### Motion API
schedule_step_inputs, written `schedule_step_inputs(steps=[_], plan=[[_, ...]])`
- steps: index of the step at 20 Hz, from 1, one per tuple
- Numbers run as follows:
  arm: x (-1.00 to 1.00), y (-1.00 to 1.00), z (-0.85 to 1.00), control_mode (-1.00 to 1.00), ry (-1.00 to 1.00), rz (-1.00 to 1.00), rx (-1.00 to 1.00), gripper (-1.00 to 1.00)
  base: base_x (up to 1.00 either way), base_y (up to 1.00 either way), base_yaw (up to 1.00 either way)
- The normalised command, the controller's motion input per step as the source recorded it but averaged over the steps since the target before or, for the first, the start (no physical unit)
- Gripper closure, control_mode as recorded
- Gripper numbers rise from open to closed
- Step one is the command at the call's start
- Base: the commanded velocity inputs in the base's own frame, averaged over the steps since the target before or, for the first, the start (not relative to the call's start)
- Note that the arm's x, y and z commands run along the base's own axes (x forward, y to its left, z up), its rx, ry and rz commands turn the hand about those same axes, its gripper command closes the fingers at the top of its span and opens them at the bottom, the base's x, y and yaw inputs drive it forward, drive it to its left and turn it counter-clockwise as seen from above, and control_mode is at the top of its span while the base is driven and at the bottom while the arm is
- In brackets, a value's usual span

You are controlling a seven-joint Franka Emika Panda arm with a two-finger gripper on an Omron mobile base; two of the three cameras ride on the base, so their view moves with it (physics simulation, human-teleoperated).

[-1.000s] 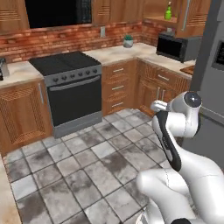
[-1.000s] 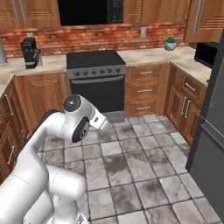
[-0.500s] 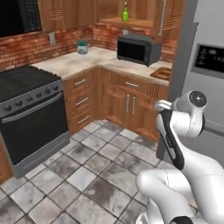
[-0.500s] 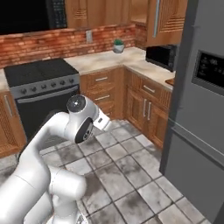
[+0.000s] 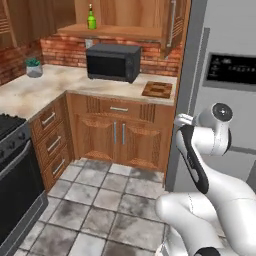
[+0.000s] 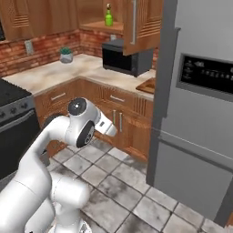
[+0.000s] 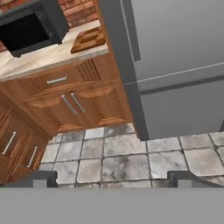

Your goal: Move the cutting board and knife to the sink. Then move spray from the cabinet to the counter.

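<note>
The patchwork wooden cutting board (image 5: 157,90) lies on the marbled counter (image 5: 55,84) between the black microwave (image 5: 112,61) and the fridge, and it appears again as cutting board (image 6: 148,85) and cutting board (image 7: 89,40). I cannot make out the knife. The green spray (image 5: 91,17) stands upright on the cabinet's lighter shelf board (image 5: 112,32) above the microwave, also seen as spray (image 6: 108,16). My gripper (image 7: 113,179) hangs open over the floor tiles, well short of the counter, with nothing between its fingertips (image 7: 41,178).
A tall grey fridge (image 5: 225,75) stands right of the counter's end. Wooden base cabinets (image 5: 117,135) with handles run below the counter. A small potted plant (image 5: 33,67) sits in the counter's corner, and the stove (image 5: 12,165) is at the left. Grey floor tiles (image 5: 95,200) lie ahead.
The whole picture has shifted: the base has turned right, from the stove towards the microwave corner and the fridge. The arm keeps its folded pose.
</note>
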Motion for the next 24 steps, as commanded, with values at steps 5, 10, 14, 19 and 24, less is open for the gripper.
schedule_step_inputs(steps=[5,10,14,19,24], plan=[[0.0,0.0,0.0,1.0,0.0,0.0,0.0,-1.0,1.0,0.86,-0.62],[0.0,0.0,0.0,1.0,0.0,0.0,0.0,-1.0,0.57,0.97,-0.43],[0.0,0.0,0.0,1.0,0.0,0.0,0.0,-1.0,-0.23,0.19,-0.21],[0.0,0.0,0.0,1.0,0.0,0.0,0.0,-1.0,-0.17,0.0,-0.01],[0.0,0.0,0.0,1.0,0.0,0.0,0.0,-1.0,0.0,0.56,0.0]])
